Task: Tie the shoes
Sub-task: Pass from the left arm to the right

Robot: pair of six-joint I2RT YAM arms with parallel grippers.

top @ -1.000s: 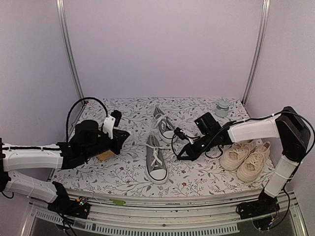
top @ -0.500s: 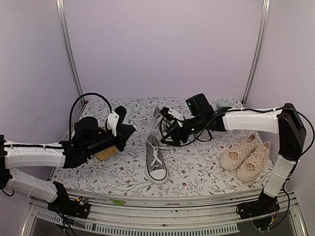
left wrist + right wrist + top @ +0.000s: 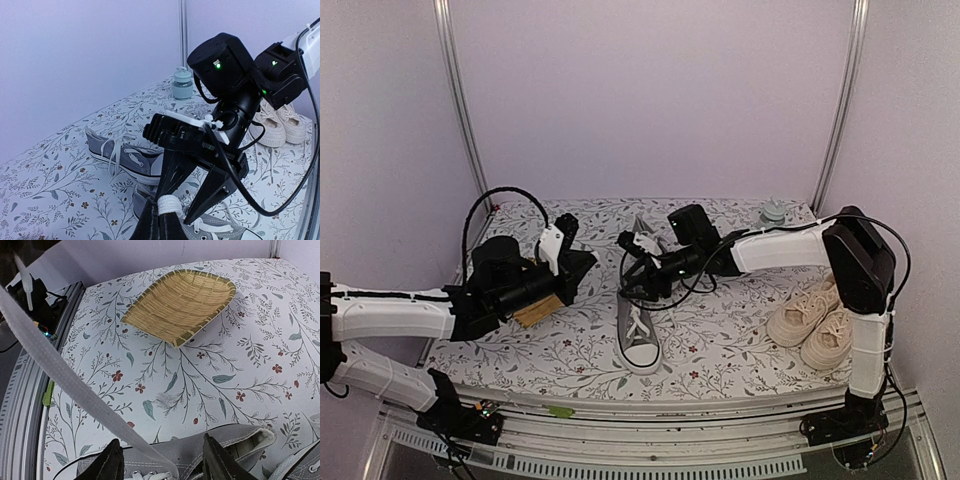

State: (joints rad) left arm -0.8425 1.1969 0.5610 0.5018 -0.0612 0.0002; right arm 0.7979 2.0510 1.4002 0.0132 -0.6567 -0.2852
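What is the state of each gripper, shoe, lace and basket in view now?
left gripper: shut on the white lace
white lace: pulled taut from the near grey shoe
right gripper: open, over the near grey shoe
near grey shoe: on its sole, untied
far grey shoe: on its sole, laces loose
cream pair: on their soles, side by side
basket: empty

Count on the patterned table: small grey canvas sneakers with white toe caps, 2: nearer grey sneaker, farther grey sneaker; larger cream canvas sneakers, 2: inner cream sneaker, outer cream sneaker; shallow woven bamboo basket, 1; small pale-green lidded jar, 1; flat white lace stretched clear of the shoes, 1; white-and-black robot arms, 2: left arm, right arm.
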